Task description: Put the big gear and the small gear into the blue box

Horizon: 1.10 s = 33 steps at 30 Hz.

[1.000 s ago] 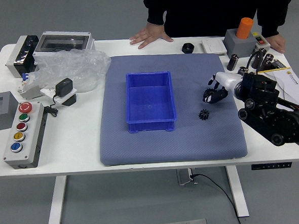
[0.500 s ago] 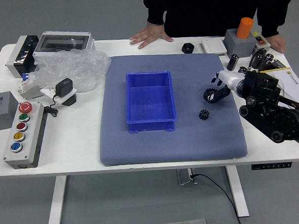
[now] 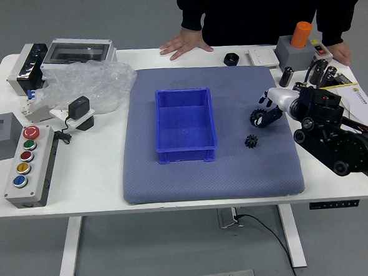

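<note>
My right hand point(image 3: 266, 106) is low over the mat's right part, its fingers apart around the big gear point(image 3: 256, 116), which lies on the mat at the fingertips; I see no firm grasp. The small black gear point(image 3: 251, 141) lies on the mat just below the big one, untouched. To the left, the blue box point(image 3: 183, 91) stands on the mat with its open top up and nothing inside.
A grey-blue mat point(image 3: 156, 186) covers the middle. Button box point(image 3: 33, 172), plastic bag point(image 3: 102, 83) and small devices stand left. At the far side a person rests one hand point(image 3: 184, 43) on the table and another near the orange cylinder point(image 3: 301, 34).
My right hand has shifted slightly right, and more of the big gear shows beside its fingers. The gears, the box and the person's hands have kept their places.
</note>
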### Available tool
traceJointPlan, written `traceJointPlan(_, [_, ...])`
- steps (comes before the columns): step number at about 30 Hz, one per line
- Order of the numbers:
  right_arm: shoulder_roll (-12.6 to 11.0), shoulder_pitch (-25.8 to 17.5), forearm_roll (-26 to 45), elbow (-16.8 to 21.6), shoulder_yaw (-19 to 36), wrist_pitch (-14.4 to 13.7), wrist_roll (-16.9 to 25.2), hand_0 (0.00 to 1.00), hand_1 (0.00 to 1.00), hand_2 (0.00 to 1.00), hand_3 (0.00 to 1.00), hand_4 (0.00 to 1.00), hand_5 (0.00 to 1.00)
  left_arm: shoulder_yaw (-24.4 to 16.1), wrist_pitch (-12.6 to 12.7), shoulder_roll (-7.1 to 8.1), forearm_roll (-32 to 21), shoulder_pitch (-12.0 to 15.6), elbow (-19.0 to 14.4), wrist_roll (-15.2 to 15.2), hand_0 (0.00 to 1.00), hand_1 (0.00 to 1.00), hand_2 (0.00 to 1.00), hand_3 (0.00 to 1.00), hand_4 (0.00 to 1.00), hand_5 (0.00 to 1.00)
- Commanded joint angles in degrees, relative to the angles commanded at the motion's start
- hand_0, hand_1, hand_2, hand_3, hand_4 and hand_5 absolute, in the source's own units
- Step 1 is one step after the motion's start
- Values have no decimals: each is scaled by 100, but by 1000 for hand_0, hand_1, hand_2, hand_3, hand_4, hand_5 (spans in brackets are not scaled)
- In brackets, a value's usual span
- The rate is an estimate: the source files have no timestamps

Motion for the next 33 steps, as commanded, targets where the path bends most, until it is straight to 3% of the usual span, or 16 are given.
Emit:
traceJointPlan(8, [95,0,60,-353,-18,-123,172,702,662,783,838,865,454,-8,-4,-4,24,-2,0,-2,844,809,821,855,709,277])
traceJointPlan(19, [244,-11,16,-556,-54,-319,229,700,652,772,826,865,457,-22,-8,-5,52,-7,0,-1,844,809,821,854,709,279])
traceJointPlan(20, [256,-16,-1,-564,-60,-357,235,670,608,705,714,837,461,-21,-8,-5,52,-6,0,0,844,809,821,855,707,278])
traceJointPlan(24, [292,-29,-79,-577,-87,-481,261,670,608,705,714,837,461,-15,-7,-5,46,-2,0,3,844,809,821,855,707,278])
traceJointPlan(25, [301,-33,-103,-579,-94,-510,267,602,526,602,611,755,416,-14,-7,-5,45,-2,0,3,844,809,821,856,705,277])
traceJointPlan(30, [333,-56,-203,-582,-127,-606,299,602,526,602,611,755,416,-16,-7,-11,46,-11,0,-2,844,809,821,856,705,277])
traceJointPlan(31, [336,-60,-223,-582,-133,-623,307,648,488,534,547,678,261,-15,-7,-12,45,-11,0,-2,844,809,821,855,702,276])
traceJointPlan(33, [340,-68,-261,-582,-141,-653,319,648,488,534,547,678,261,-11,-6,-13,40,-11,0,-2,844,809,821,855,702,276])
